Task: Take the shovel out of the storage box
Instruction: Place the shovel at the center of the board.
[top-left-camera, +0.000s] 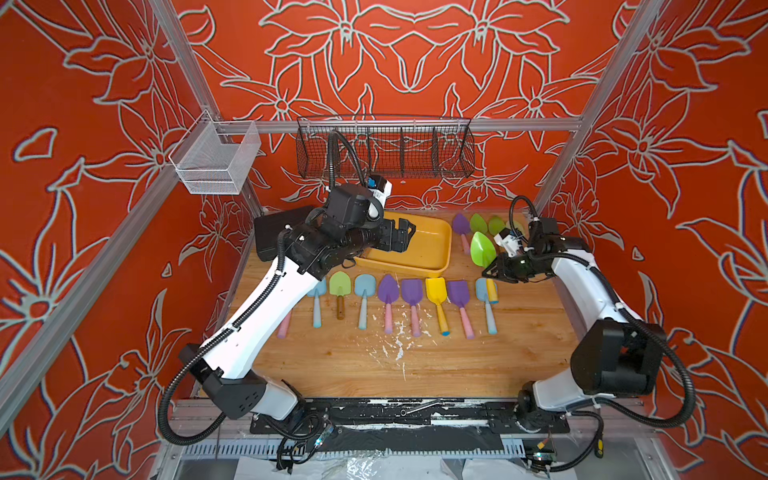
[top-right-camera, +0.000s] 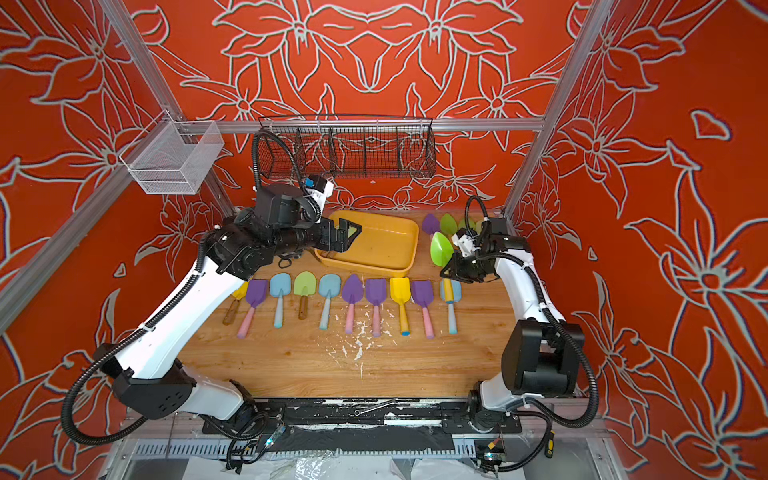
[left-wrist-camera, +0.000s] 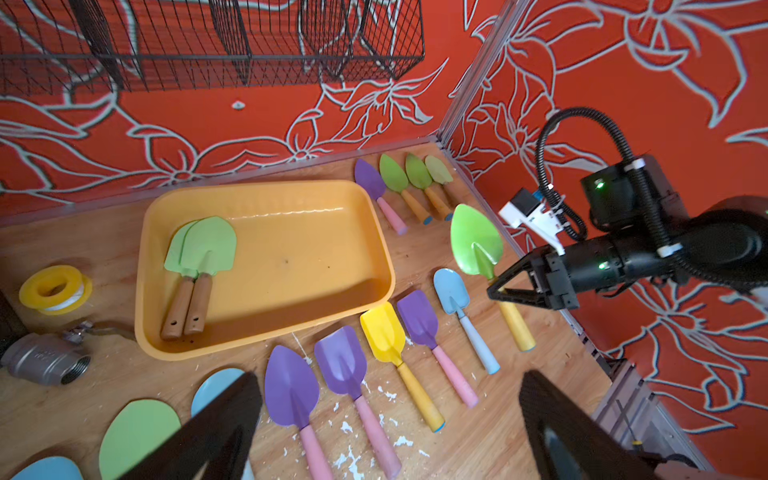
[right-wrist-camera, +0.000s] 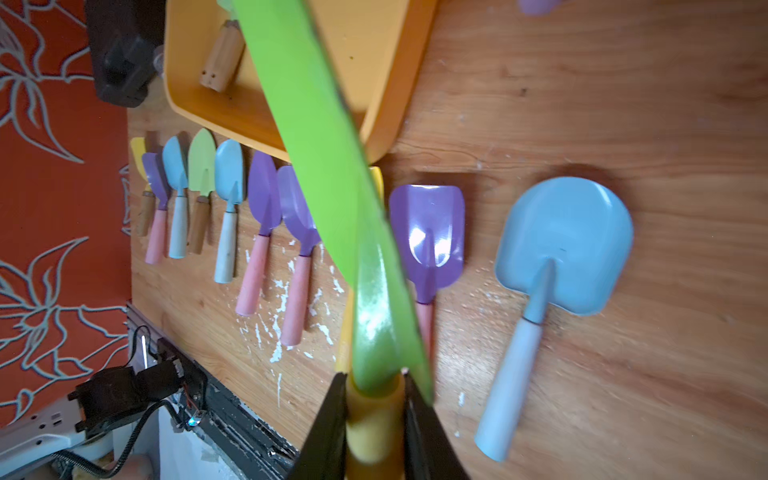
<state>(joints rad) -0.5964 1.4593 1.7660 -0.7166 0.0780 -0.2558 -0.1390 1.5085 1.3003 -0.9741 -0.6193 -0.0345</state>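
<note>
wood tabletop (top-left-camera: 457, 365), white flecks (top-left-camera: 399, 353), storage box (top-left-camera: 432, 249) | red floral walls (top-left-camera: 415, 50)

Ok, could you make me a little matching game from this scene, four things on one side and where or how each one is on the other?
Things
1. bright green shovel with the yellow handle
2. two pale green shovels with wooden handles
3. left gripper
4. roll of yellow tape

States
A. open, holding nothing
B. lying inside the storage box
C. resting loose on the table, outside the box
D. clamped in the right gripper

Pairs: 1-D, 2-B, 3-A, 4-C
</note>
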